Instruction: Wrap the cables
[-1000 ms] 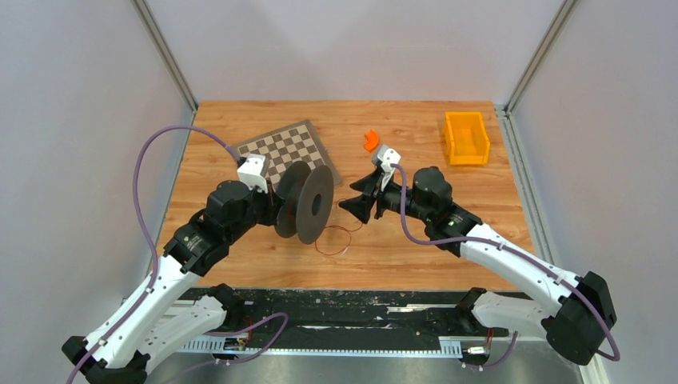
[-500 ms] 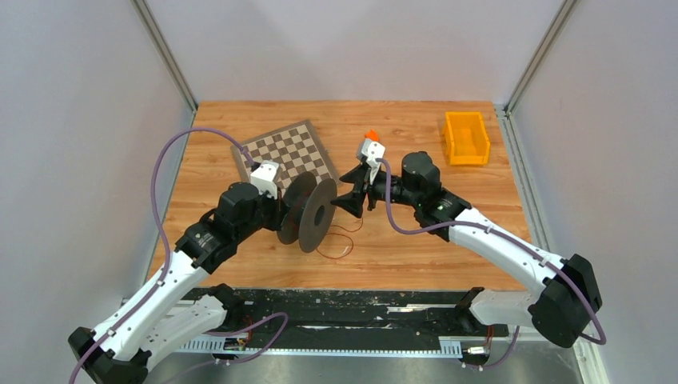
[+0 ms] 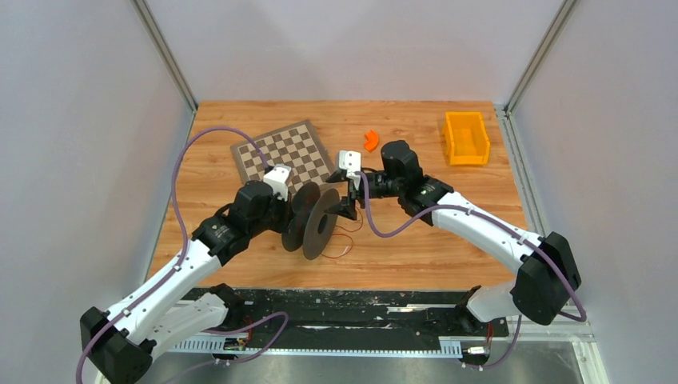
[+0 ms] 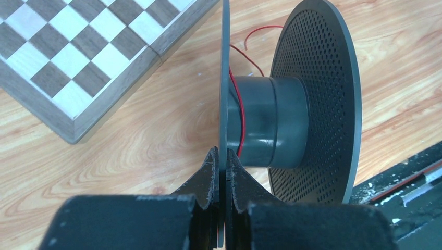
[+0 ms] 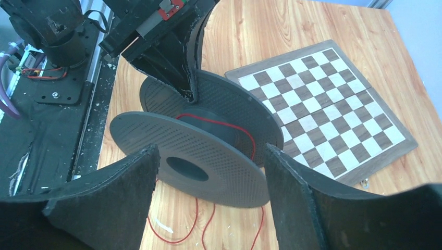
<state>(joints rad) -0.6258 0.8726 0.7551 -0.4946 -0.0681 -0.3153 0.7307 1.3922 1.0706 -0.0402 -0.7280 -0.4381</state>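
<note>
On the counter (image 3: 416,250): one spool (image 3: 313,222), one chessboard (image 3: 276,150), one yellow bin (image 3: 466,138), one small orange piece (image 3: 371,140), one red wire (image 4: 242,122). Two arms: left arm (image 3: 172,276), right arm (image 3: 488,232)

The chessboard (image 3: 284,152) is lying just behind the spool (image 3: 316,222), loose wire (image 3: 342,242) is trailing on the table (image 3: 416,256) to its right, and the bin (image 3: 466,138) is resting far back right.
</note>
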